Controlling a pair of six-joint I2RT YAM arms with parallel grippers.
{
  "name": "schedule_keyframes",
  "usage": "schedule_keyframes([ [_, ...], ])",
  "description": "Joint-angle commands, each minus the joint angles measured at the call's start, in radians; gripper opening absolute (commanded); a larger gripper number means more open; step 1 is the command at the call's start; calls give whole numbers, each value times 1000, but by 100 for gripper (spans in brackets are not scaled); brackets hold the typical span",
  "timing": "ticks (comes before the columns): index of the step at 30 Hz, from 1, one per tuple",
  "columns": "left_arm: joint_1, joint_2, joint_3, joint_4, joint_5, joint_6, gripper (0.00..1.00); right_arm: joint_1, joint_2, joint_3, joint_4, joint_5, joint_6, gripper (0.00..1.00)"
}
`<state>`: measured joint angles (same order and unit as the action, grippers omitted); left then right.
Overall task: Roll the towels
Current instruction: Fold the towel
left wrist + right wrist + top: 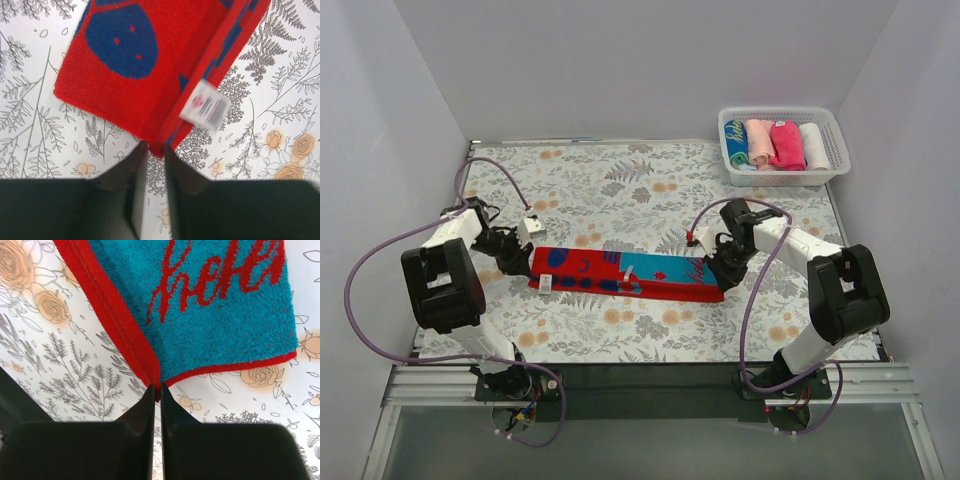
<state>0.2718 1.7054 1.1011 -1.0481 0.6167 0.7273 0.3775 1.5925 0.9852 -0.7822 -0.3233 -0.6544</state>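
The red-and-teal terry towel (590,266) lies stretched out, its near edge folded over. The right gripper (156,390) clenches one corner; whether the barely parted left gripper (154,148) grips is unclear. Rolling should start tight, edges aligned.

Matt, looped terry cloth of a red-and-teal towel (600,268) is lying on a smooth printed table cloth (620,180); at far right, a slotted plastic basket (836,148) is catching a dull sheen.

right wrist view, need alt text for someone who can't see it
The right gripper is pinched shut on the corner of a towel, teal side up with red script lettering and a red border. The towel lies on a grey-and-orange floral table cloth.
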Motion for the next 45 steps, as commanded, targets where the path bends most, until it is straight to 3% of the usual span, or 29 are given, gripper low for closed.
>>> schedule_keyframes([
  [1, 9, -36, -9, -27, 3, 43, 22, 1, 20, 36, -6, 23, 10, 9],
  [5, 9, -76, -6, -67, 17, 78, 38, 3, -15, 55, -34, 32, -4, 39],
  [7, 10, -92, 5, -91, 29, 81, 40, 1, -40, 72, -66, 17, -10, 43],
  [12, 9, -78, 118, -145, 95, 9, 36, 1, -85, 151, -111, -54, 19, 42],
  [16, 4, -58, 143, -60, 124, -145, 33, 1, -40, 185, -106, -69, 38, 38],
  [23, -63, -67, 25, 85, 51, -334, 25, 9, 107, 188, -20, -30, 81, 34],
  [36, -91, 0, -129, 227, -109, -479, 16, 9, 219, 135, 90, 204, 101, 34],
  [41, -128, -3, -133, 231, -107, -491, 16, 11, 280, 239, 93, 254, 127, 34],
  [45, -132, -62, -96, 185, -29, -480, 26, -5, 227, 263, 80, 251, 137, 36],
])
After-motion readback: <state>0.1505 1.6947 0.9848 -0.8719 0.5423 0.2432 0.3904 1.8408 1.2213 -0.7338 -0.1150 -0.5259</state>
